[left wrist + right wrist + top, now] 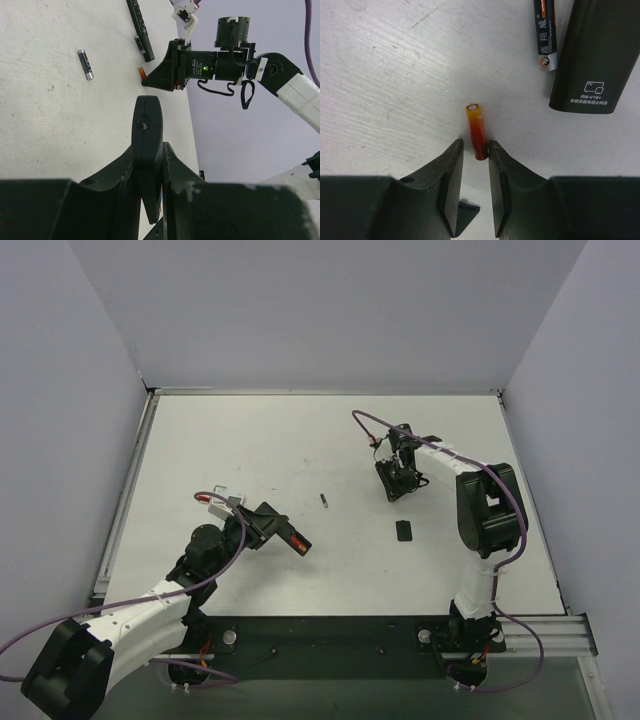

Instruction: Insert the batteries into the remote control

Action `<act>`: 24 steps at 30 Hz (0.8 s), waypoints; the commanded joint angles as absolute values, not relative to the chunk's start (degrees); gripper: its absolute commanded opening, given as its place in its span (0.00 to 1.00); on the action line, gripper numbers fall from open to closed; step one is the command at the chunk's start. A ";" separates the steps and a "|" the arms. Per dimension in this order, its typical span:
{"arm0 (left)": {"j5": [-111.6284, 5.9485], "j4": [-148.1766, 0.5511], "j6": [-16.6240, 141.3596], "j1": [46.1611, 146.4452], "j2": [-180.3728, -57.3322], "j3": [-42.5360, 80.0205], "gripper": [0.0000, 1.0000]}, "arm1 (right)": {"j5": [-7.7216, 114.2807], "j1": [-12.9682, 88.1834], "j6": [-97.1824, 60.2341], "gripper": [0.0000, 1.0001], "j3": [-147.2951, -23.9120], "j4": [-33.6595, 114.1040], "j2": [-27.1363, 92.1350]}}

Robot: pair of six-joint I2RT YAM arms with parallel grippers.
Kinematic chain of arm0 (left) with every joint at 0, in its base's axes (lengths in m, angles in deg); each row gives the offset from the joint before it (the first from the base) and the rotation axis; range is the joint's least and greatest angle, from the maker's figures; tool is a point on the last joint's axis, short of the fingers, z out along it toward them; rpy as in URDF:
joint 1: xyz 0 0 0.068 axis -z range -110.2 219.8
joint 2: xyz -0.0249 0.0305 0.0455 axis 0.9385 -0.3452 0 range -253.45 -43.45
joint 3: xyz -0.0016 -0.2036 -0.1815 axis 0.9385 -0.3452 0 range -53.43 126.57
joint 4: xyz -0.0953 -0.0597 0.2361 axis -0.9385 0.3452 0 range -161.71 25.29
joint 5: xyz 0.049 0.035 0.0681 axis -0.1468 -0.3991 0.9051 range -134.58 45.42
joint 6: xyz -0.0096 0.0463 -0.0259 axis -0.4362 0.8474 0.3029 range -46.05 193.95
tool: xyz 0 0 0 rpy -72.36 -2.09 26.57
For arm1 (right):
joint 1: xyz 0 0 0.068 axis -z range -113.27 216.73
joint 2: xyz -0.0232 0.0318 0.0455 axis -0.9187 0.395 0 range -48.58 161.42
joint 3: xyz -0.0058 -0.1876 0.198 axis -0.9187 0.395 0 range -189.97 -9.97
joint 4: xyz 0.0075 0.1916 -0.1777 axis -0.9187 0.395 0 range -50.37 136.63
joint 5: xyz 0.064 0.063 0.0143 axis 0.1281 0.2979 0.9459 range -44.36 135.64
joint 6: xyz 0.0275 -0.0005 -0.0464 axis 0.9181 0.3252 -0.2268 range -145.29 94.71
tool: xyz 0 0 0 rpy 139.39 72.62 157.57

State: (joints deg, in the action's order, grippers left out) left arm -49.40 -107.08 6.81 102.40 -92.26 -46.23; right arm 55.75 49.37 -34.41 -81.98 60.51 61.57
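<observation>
My left gripper (268, 525) is shut on a black remote (290, 538) that shows red at its far end, and holds it edge-up between the jaws (146, 115). My right gripper (475, 145) is open, low over the table, with its fingers on either side of the near end of a red battery (475, 125) that lies flat. A dark battery (544, 35) lies beside a second black remote (595, 55) just beyond. Another dark grey battery (324, 501) lies alone mid-table and also shows in the left wrist view (86, 64).
A small black battery cover (403, 531) lies on the white table near the right arm's base. Grey walls enclose the table (250, 440) on three sides. The right gripper (160, 75) is seen from the left wrist view, beside the second remote (136, 17).
</observation>
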 commanded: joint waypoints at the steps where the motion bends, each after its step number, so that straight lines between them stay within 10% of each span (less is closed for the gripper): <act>1: -50.12 -111.08 6.27 102.15 -92.23 -44.99 0.00 | 54.16 48.89 -34.61 0.22 -80.02 65.73 61.11; 24: -49.94 -118.11 0.83 102.15 -96.70 -48.06 0.00 | 57.67 39.68 -30.48 0.00 -79.49 72.04 50.39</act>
State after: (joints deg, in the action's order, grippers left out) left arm -49.46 -110.73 3.56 102.36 -95.24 -46.60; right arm 54.92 45.19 -32.58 -79.05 64.80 57.63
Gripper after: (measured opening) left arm 0.256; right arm 0.080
